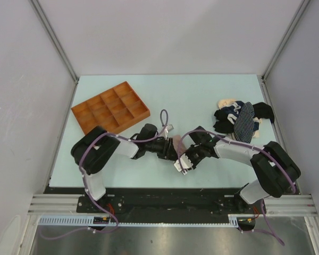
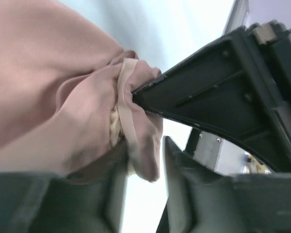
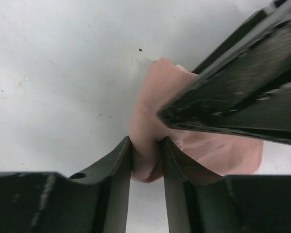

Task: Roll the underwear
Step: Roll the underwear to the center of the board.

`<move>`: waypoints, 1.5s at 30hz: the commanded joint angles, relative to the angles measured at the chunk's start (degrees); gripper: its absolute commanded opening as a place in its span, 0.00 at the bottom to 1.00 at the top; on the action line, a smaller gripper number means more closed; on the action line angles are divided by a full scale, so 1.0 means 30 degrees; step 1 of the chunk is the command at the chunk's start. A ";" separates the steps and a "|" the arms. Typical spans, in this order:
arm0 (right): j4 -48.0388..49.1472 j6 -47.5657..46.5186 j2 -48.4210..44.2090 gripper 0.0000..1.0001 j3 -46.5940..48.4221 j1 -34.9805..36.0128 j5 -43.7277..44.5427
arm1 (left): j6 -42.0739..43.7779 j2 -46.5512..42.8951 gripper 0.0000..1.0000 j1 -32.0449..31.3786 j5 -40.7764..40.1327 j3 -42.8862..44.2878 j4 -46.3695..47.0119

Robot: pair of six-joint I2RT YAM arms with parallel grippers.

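A pale pink underwear (image 1: 176, 141) lies bunched on the table between my two arms, low in the middle of the top view. My right gripper (image 3: 145, 143) is closing on a fold of this pink underwear (image 3: 150, 97), with cloth filling the gap between both fingers. My left gripper (image 2: 144, 145) stands open. A rolled end of the pink underwear (image 2: 82, 111) with its elastic band hangs between the left fingertips, against one finger and clear of the other. A pile of further underwear (image 1: 242, 119), navy striped, black and cream, lies at the right.
An orange compartmented tray (image 1: 110, 108) sits at the back left of the pale table (image 1: 191, 95). Grey walls close in both sides. The two wrists crowd each other around the cloth; the right finger (image 2: 208, 97) presses into it from the right.
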 commanded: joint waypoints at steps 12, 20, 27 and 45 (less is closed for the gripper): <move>-0.7279 0.0842 0.2220 0.12 0.2998 0.0008 -0.1370 | 0.2121 -0.9740 0.57 0.0895 -0.6874 -0.7649 0.3770; -1.2762 0.2041 0.4501 0.11 0.6344 -0.0052 -0.3633 | 0.7475 -1.7466 0.60 -0.2967 -1.0469 -1.3220 0.6419; -1.4931 0.3391 0.7020 0.11 0.8133 -0.0842 -0.5185 | 1.3193 -1.8220 0.64 -0.7393 -1.2207 -1.2406 0.4337; -1.6338 0.3685 0.9486 0.11 0.9715 -0.2249 -0.6037 | 1.8937 -0.7463 0.63 -0.9770 -1.3438 -0.4583 0.1319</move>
